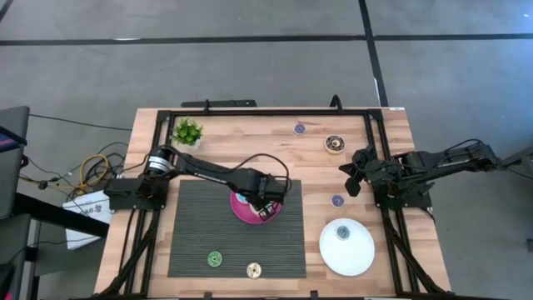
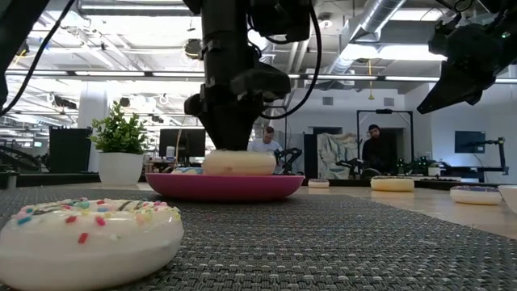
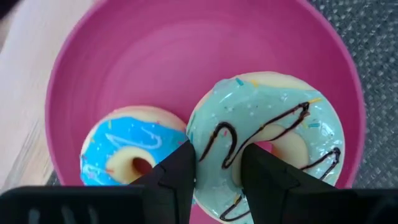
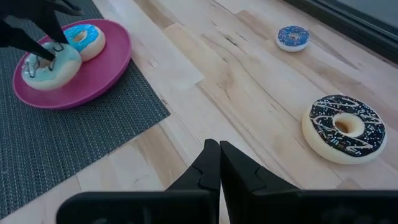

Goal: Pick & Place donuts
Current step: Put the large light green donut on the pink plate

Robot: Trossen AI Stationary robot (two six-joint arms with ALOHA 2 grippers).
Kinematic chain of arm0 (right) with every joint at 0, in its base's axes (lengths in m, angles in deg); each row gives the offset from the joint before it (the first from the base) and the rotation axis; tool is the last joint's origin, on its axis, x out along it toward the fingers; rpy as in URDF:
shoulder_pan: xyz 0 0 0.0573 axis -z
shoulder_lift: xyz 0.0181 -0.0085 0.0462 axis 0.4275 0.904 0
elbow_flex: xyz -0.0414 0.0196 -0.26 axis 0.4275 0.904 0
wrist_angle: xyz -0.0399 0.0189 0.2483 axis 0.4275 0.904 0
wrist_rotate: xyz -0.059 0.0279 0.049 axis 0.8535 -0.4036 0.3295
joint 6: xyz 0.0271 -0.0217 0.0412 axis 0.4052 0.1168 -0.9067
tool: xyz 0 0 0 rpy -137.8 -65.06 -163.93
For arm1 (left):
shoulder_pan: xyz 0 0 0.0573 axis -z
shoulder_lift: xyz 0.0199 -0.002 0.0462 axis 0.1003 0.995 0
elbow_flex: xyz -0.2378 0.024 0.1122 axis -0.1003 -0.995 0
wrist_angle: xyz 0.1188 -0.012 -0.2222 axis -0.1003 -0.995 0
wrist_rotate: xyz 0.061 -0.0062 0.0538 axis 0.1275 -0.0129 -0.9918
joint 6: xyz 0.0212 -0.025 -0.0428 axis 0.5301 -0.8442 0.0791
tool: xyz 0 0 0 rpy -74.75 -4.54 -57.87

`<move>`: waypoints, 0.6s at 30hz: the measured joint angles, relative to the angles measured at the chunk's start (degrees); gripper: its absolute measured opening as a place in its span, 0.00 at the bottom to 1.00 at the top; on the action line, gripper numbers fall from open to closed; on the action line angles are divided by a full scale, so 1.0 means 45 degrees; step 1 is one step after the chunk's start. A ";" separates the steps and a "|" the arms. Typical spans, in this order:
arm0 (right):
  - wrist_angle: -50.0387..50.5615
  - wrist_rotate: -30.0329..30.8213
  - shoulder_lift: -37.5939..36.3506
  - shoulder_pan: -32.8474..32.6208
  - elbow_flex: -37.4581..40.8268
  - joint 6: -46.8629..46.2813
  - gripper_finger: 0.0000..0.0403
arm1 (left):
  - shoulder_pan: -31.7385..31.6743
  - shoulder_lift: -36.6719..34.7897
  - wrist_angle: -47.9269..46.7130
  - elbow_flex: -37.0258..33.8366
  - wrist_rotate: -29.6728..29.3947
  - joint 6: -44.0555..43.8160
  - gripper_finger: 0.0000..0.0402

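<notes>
A pink plate (image 1: 243, 215) lies on the dark ribbed mat (image 1: 200, 233). In it lies a blue-iced donut (image 3: 127, 149). Beside that is a pale teal donut with a chocolate drizzle (image 3: 273, 118), and my left gripper (image 3: 217, 158) is shut on it from above. My right gripper (image 4: 219, 158) hangs shut and holds nothing at the table's right side (image 1: 351, 179), above bare wood. Other donuts lie loose: a chocolate one (image 4: 342, 127), a purple one (image 4: 292, 37), another purple one (image 1: 337, 200), a green one (image 1: 215, 259) and a cream one (image 1: 254, 269). My left gripper pinches the teal donut's ring (image 3: 221, 146) on one side, with one finger (image 3: 264, 171) in the hole and the other (image 3: 180, 168) outside the rim. The fingers point down from above. The donut stays level inside the pink plate (image 2: 226, 186); whether it rests there or hangs just above, I cannot tell.
A white plate (image 1: 354, 254) with one donut (image 1: 342, 232) on it lies at the near right. A small potted plant (image 1: 187, 131) stands at the far left corner. A black frame (image 1: 250, 111) runs along the table's edges. In the low view a sprinkled white donut (image 2: 85, 238) lies close to the camera.
</notes>
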 joint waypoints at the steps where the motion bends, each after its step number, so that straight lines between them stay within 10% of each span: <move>1: 0.0000 0.0000 0.0001 0.0000 0.0000 0.0001 0.00 | 0.0000 0.0015 -0.0003 0.0000 0.0010 -0.0015 0.27; 18: 0.0044 0.0000 -0.0003 0.0000 0.0000 0.0000 0.00 | 0.0194 0.0381 0.0126 0.0000 0.0106 -0.0061 0.27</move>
